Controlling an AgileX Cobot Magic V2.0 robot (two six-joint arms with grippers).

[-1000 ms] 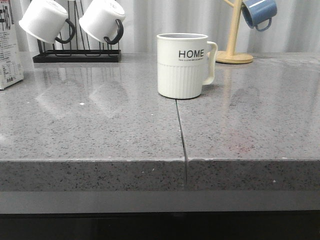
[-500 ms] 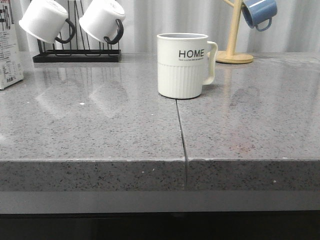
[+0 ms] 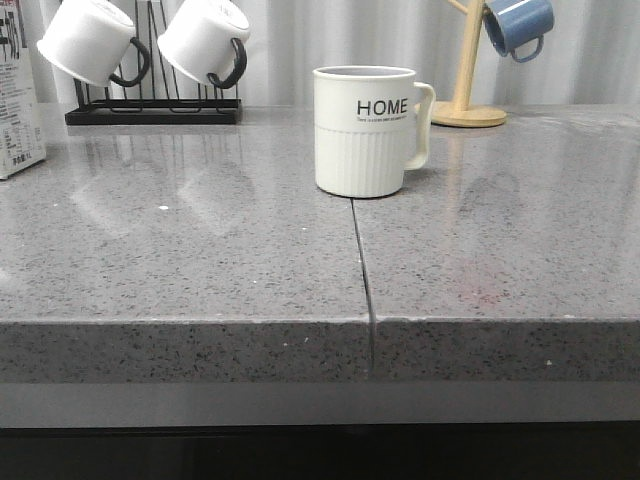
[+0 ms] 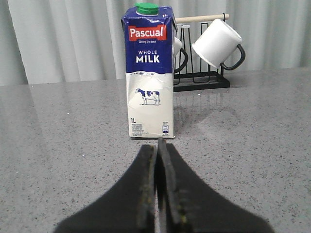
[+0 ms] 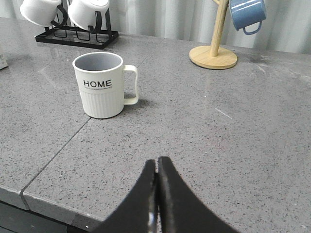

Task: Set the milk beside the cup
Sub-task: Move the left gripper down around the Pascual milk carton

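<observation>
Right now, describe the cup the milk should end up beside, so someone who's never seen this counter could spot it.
On the grey speckled counter, find the seam down its middle; the cup stands upright at the seam's far end. It is cream-white, ribbed on its lower half, with black HOME lettering. The white mugs hang on a black rack and the blue mug on a wooden stand.

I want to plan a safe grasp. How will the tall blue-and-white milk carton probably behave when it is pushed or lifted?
The tall blue-and-white milk carton stands upright on a narrow base, so a high push may tip it. Its "1L" mark suggests it is heavy if full. The paperboard walls look smooth and may dent or slip under squeeze.
</observation>
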